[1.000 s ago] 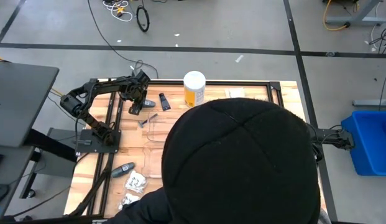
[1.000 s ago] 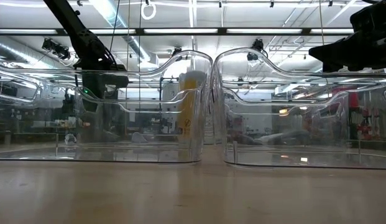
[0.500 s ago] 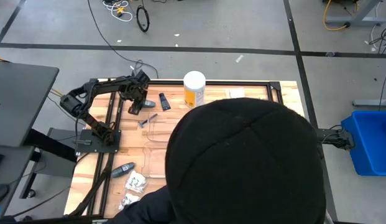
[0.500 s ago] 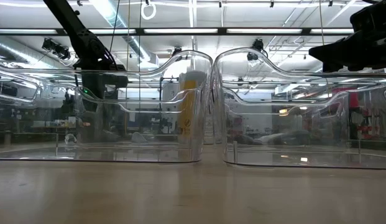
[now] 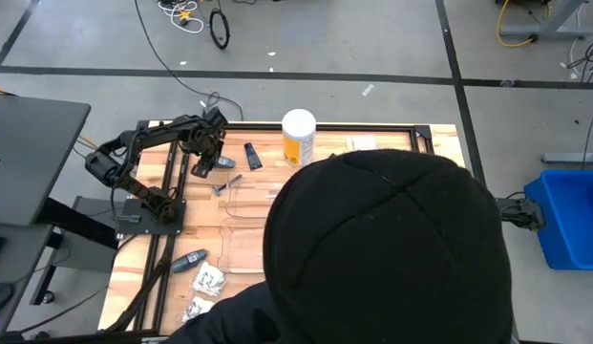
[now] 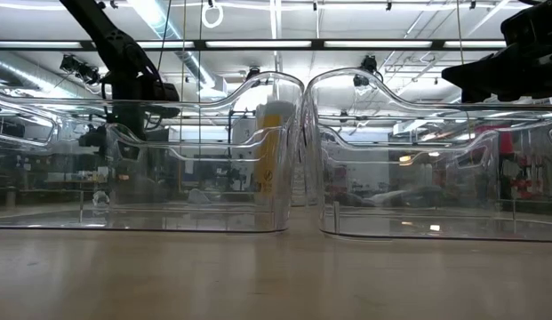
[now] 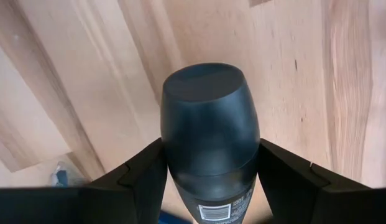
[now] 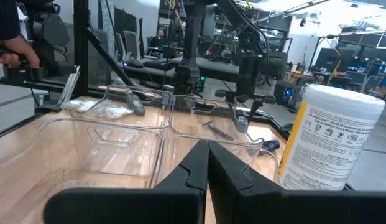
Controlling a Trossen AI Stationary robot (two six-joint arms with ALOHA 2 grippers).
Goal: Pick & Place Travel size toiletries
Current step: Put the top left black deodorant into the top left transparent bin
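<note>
The left hand (image 7: 208, 180), clamped round a grey oval stick (image 7: 208, 134) pointing straight out between its fingers, hangs beside the clear trays (image 5: 246, 201).

Grey concrete floor (image 5: 372, 38), black cables (image 5: 153, 43), ceiling strip lights (image 6: 258, 43)

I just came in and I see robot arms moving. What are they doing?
The left gripper is holding a dark grey oval stick between its fingers, lifted above the wooden table near its far left corner. Four clear plastic trays sit in the middle, beside a tall yellow canister with a white lid. The right gripper waits shut at the right side. A person in a black cap leans over the table.
</note>
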